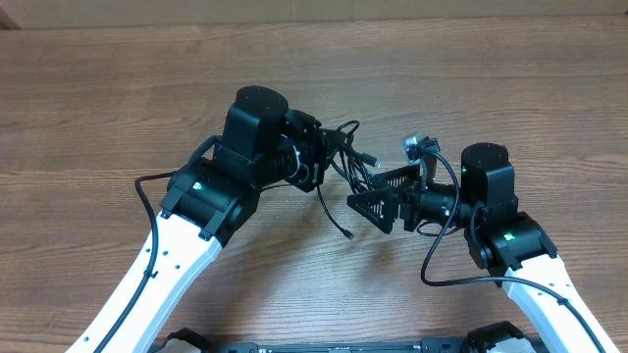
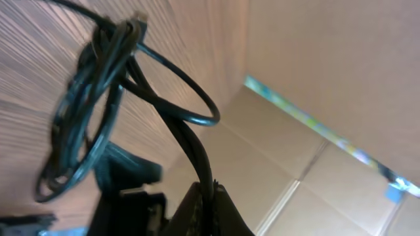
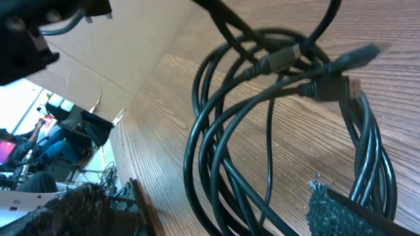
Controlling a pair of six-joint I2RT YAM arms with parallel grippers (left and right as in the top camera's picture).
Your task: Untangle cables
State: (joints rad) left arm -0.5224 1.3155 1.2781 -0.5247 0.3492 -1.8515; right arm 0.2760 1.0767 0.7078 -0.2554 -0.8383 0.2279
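Hanging from the left tool [image 1: 324, 162], the cables [image 1: 345, 169] are found as one knotted bundle of black loops near the middle of the desk [image 1: 98, 98], between the two arms. The left tool is seen clamped together on a strand or two of that bundle; in the left wrist view the gripped strands are seen running out from it to the coil beyond. The right tool [image 1: 365, 191] is recorded as spread wide and holding nothing, its pads [image 3: 331, 206] standing to either side of the coil in the right wrist view. The deciding relation is noted as follows: the bundle lies directly ahead of the right tool, on the side toward the left arm and just off its tips, so the right arm is judged the nearer free arm. The loops appear drawn out roughly along the line joining the two tools, while one loose strand ending in a plug [image 1: 349, 235] trails toward the robot's side of the desk. It is judged that no single strand need be singled out before the right tool is closed, since several lie packed together and could be pinched at once. Whether the lowest loops rest on the desk cannot be told.
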